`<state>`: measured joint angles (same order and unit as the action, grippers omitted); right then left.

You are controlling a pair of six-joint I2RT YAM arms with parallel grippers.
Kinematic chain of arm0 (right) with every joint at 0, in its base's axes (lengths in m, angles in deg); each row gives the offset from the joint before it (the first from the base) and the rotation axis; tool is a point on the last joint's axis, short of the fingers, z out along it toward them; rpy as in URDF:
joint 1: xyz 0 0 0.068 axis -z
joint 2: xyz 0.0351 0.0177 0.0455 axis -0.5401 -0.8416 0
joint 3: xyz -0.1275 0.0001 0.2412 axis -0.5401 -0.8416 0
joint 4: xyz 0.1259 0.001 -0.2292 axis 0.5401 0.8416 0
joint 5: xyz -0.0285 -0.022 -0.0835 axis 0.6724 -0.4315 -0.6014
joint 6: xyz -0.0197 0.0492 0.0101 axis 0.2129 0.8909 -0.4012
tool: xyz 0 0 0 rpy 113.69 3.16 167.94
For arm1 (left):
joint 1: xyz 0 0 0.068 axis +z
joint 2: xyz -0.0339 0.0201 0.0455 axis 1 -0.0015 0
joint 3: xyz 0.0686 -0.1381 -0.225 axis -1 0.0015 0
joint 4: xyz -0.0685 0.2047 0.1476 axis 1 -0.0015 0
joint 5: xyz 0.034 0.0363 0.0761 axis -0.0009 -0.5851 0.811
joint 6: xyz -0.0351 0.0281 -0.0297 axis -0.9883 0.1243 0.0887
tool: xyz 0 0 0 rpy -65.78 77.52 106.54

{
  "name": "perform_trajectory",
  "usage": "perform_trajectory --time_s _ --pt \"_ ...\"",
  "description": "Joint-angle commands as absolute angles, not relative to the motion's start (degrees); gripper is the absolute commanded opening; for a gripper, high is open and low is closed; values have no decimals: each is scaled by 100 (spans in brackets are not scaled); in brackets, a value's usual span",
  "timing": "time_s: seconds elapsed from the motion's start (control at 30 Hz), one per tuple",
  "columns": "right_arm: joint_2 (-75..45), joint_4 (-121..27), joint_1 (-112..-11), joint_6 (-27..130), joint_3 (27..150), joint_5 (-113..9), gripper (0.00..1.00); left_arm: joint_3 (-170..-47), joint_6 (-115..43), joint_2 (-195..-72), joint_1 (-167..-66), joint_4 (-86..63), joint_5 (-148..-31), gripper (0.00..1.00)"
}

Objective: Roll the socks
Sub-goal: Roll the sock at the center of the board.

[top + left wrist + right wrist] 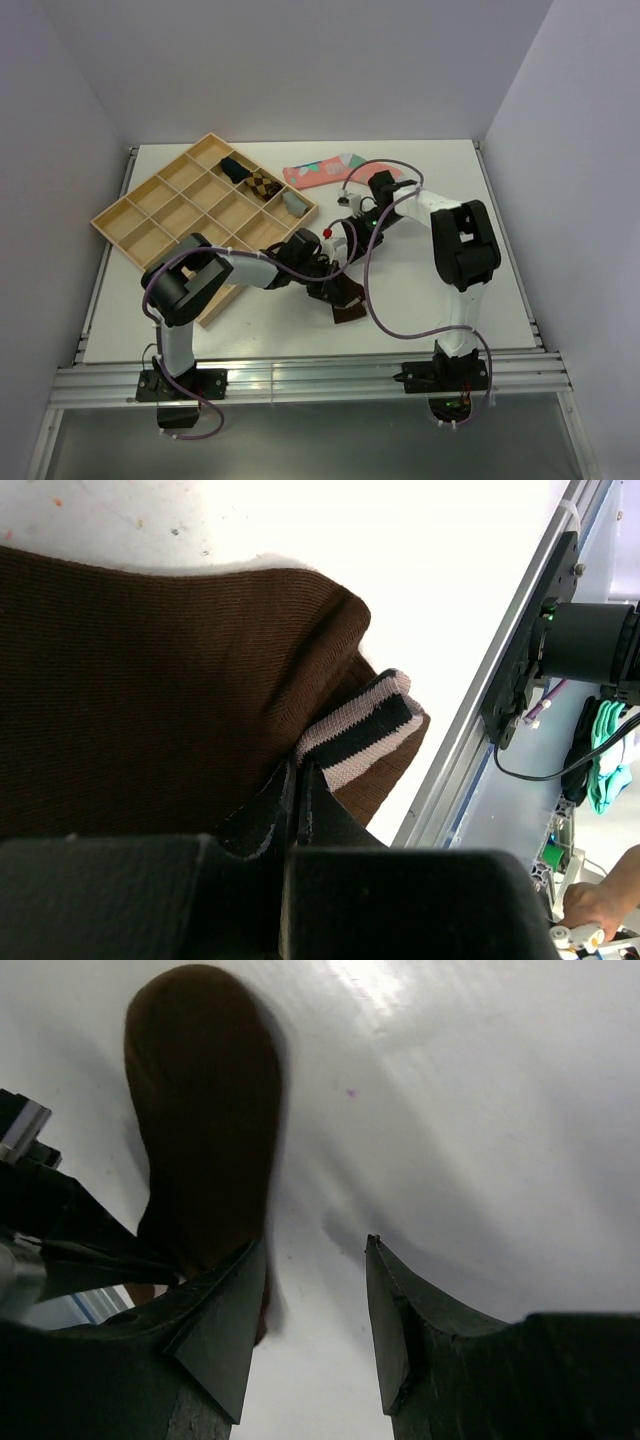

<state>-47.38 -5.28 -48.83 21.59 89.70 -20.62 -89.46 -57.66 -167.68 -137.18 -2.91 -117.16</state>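
Observation:
The dark brown sock (348,306) lies on the white table between the two arms. In the left wrist view the brown sock (150,700) fills most of the picture, with its white-striped cuff (365,725) folded at the right end. My left gripper (297,772) is shut on the sock fabric right beside the cuff; in the top view the left gripper (322,285) sits low over the sock. My right gripper (315,1245) is open above bare table, its left finger (225,1310) next to the brown sock (205,1110). In the top view the right gripper (348,250) hovers just behind the sock.
A wooden compartment tray (150,215) stands at the back left, holding a dark bundle (235,168), a checkered bundle (262,183) and a small grey fabric piece (292,203). A pink and teal patterned cloth (325,170) lies behind the arms. The table's metal front rail (480,740) runs close to the sock.

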Motion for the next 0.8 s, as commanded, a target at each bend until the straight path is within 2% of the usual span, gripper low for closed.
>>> perform_trajectory --time_s 0.0,0.13,0.43,0.63,0.77 --pt "-4712 -484 -5149 2234 9120 -2031 52 -8810 -5519 -16746 -13799 -409 -11424 0" --pt "-4527 -380 -5220 2216 8961 -1759 53 -8819 -5520 -16737 -13834 -400 -11451 0" --pt "-5019 587 -5220 1829 9330 -855 51 -8854 -5519 -16728 -13861 -409 -11459 0" --pt "-5353 1036 -5238 1706 9577 -300 40 -8811 -5563 -16605 -13887 -313 -11319 0" --pt "-5310 852 -5194 1890 9498 -264 36 -8688 -5704 -16500 -13887 -76 -11161 0"
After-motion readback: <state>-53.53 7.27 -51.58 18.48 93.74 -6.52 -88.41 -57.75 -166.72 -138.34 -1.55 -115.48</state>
